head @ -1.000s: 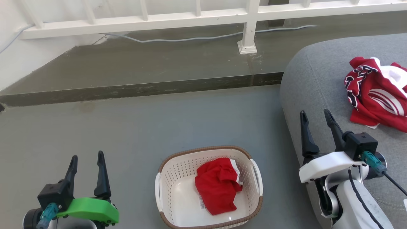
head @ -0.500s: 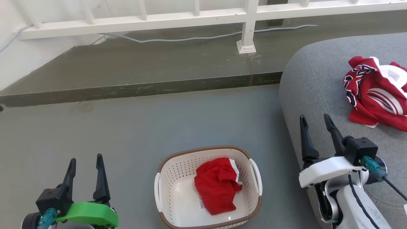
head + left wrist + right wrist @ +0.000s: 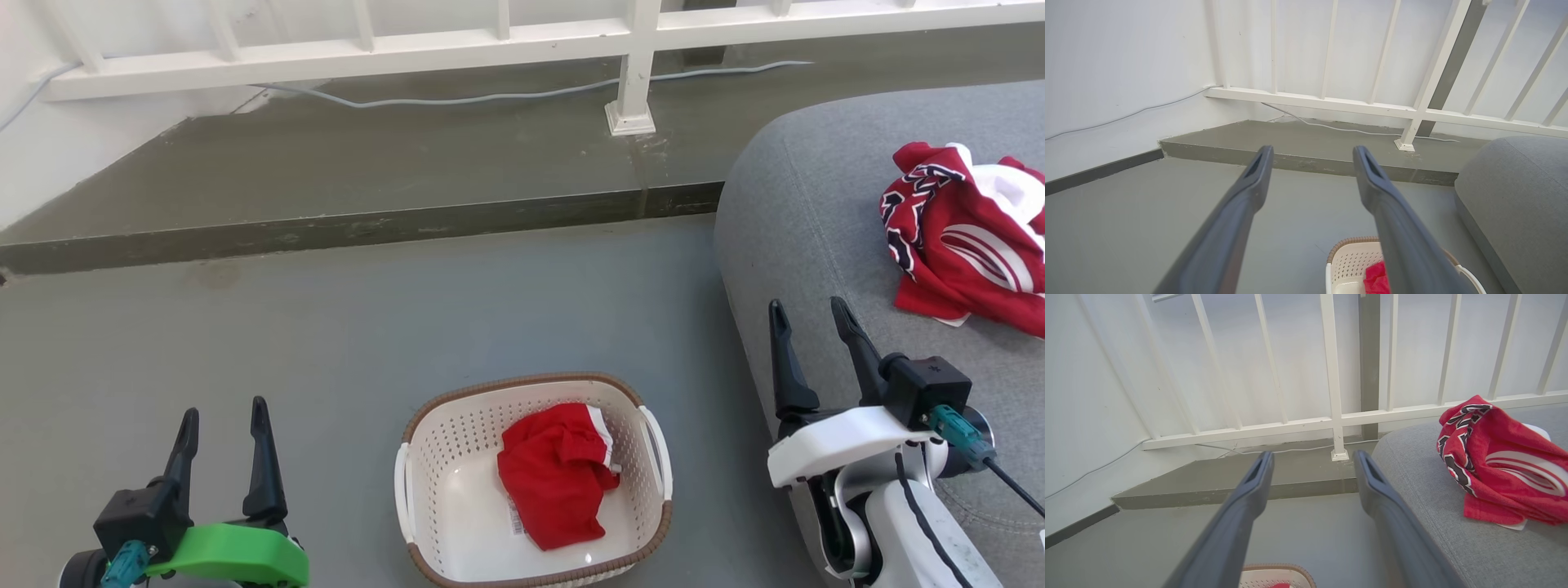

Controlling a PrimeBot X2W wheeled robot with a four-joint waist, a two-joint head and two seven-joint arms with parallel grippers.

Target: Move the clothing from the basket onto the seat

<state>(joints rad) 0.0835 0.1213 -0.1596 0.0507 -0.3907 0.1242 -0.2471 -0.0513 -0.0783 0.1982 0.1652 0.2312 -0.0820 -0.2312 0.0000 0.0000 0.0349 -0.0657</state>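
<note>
A crumpled red garment [image 3: 557,475] with white trim lies in the cream perforated basket [image 3: 433,457], which stands on the floor at the bottom centre of the head view. Another red garment [image 3: 967,241] with white stripes and black-and-white lettering rests on the grey seat [image 3: 808,204] at the right. My left gripper [image 3: 224,412] hovers open and empty to the left of the basket. My right gripper [image 3: 808,314] is open and empty over the seat's left edge, near that garment [image 3: 1502,465]. In the left wrist view a corner of the basket [image 3: 1345,259] and some red cloth [image 3: 1376,277] show.
A raised concrete step [image 3: 367,229] runs across behind the basket, with a white railing [image 3: 490,41] and a loose cable [image 3: 490,98] beyond it. A white wall [image 3: 1106,73] closes the left side. Grey floor [image 3: 367,327] lies between the step and the basket.
Both grippers have stayed open. The left gripper has sunk a little toward the bottom of the head view. The whole picture has shifted slightly left, a camera move.
</note>
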